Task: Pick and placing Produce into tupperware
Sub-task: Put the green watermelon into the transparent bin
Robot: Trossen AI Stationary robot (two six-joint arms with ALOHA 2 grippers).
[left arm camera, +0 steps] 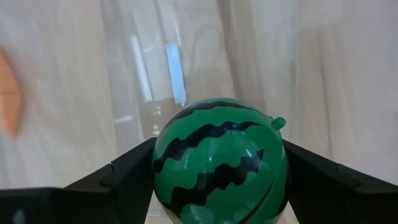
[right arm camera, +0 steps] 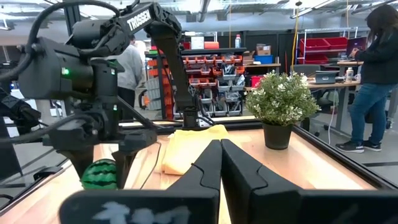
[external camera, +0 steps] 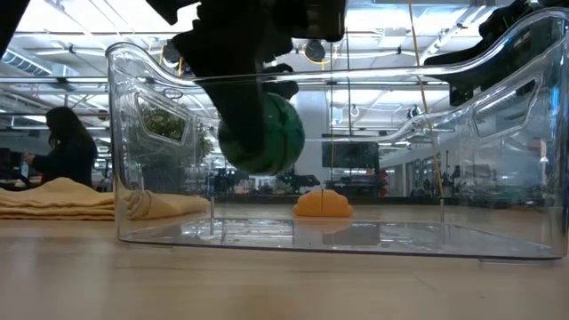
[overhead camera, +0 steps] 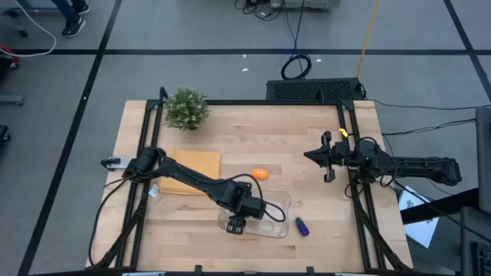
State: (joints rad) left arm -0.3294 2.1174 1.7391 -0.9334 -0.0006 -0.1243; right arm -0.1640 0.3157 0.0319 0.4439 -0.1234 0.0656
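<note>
My left gripper (overhead camera: pixel 236 225) is over the near left part of the clear tupperware (overhead camera: pixel 285 201) and is shut on the green striped ball (left arm camera: pixel 221 162). In the low view the ball (external camera: pixel 267 133) hangs between the container's walls (external camera: pixel 498 178), above its floor. The orange oval (overhead camera: pixel 261 174) lies on the table just beyond the tupperware. The blue-purple piece (overhead camera: pixel 301 227) lies on the table to the container's right. My right gripper (right arm camera: pixel 221 165) waits shut by the table's right edge (overhead camera: pixel 328 157). My left gripper pinches the ball by two opposite sides (left arm camera: pixel 163 168) between its two fingers (left arm camera: pixel 124 180). The fingers come from above, pointing steeply down. The ball hangs below them, lifted clear of the tupperware's floor.
A potted plant (overhead camera: pixel 186 109) stands at the far left corner. A tan pad (overhead camera: pixel 190 172) lies under my left arm, left of the tupperware. Dark frame rails (overhead camera: pixel 353 153) run along the table's edges. People stand in the room behind (right arm camera: pixel 373 74).
</note>
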